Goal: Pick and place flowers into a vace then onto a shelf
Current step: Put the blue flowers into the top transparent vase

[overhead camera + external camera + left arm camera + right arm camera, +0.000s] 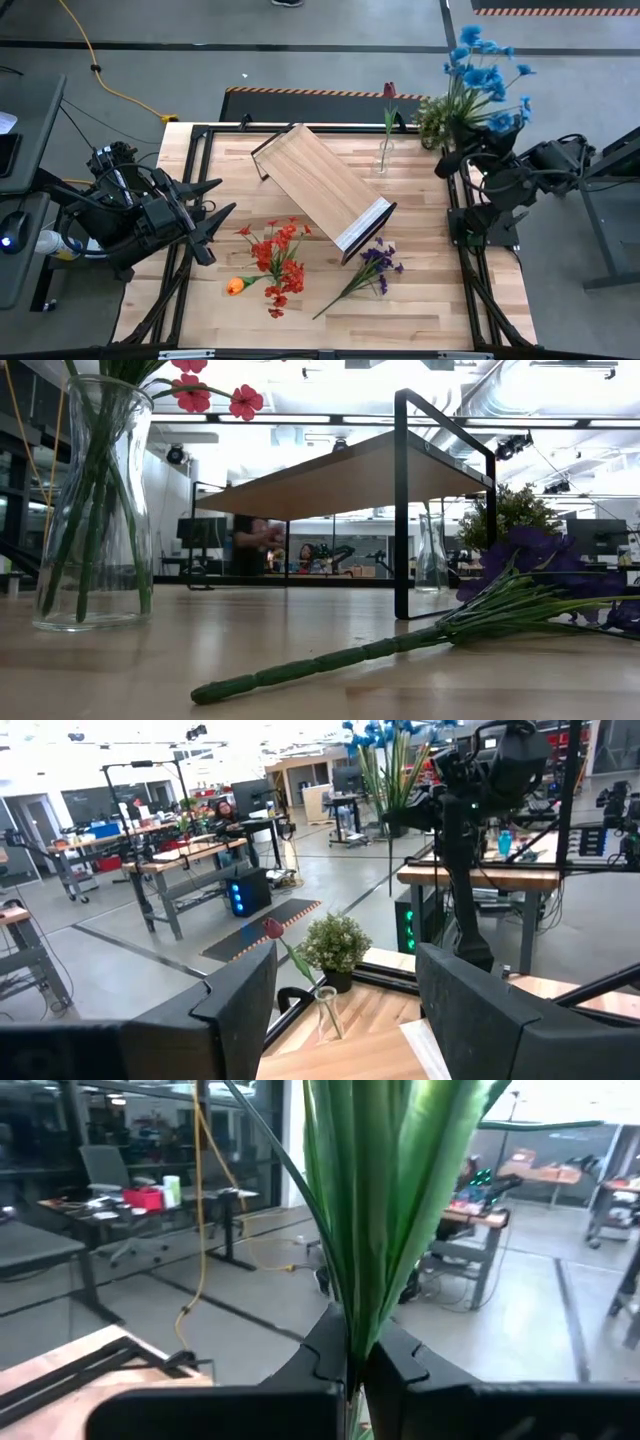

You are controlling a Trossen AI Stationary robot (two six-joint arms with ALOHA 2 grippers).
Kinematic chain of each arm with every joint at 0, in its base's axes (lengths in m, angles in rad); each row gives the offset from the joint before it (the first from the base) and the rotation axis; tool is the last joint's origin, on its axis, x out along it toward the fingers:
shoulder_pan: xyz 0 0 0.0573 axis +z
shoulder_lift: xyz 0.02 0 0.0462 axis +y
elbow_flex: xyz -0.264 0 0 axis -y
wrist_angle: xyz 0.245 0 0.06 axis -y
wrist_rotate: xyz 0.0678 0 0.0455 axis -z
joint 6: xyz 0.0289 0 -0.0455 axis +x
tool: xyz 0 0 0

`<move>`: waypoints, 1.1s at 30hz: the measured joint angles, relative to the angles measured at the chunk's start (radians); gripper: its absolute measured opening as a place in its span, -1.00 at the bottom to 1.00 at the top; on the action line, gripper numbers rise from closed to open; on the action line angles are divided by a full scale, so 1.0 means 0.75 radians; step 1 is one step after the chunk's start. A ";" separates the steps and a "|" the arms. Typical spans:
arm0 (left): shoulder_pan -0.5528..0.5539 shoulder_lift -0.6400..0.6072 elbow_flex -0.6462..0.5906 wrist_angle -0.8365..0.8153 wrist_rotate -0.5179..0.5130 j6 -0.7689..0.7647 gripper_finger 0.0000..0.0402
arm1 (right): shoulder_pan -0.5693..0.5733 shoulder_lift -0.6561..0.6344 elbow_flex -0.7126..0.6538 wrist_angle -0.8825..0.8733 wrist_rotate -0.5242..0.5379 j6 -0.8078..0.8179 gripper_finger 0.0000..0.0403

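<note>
Flowers lie in several places: the blue flowers [487, 75] are clamped in the right gripper [452, 160], raised at the table's far right corner beside the bushy potted plant [437, 120]; in the right wrist view their green stalks [385, 1210] rise straight out from between the two dark fingers [320, 1360], which are pressed together on the bundle. No brand, label or readable writing shows in any view. On the tabletop [420, 300] the red flowers [278, 255] stand in a clear glass vase [90, 500] at the near left of centre, and an orange bloom [235, 286] lies just beside them toward the left edge. The purple flowers [375, 262] lie flat with the stalk pointing toward the near edge, close to the white-edged end of the shelf [320, 190], which sits diagonally across the middle of the table. A single dark maroon stem [389, 100] stands in a small slim vase [383, 157] near the far edge, between the shelf and the potted plant. The left gripper [212, 215] hangs at the table's left edge, its fingers [240, 995] spread wide and holding nothing, pointing toward the shelf but apart from it. In the low view the shelf stands on its dark metal frame [402, 500] behind the purple flowers' stalk [330, 660].
</note>
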 joint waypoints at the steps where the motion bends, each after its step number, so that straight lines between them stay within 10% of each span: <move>1: 0.000 0.000 0.001 0.001 0.000 0.000 0.35 | 0.000 0.000 0.000 0.001 0.012 -0.009 -0.98; 33: 0.000 0.000 0.000 -0.001 0.000 -0.038 0.35 | -0.416 0.215 -0.002 -0.134 0.010 0.047 -0.96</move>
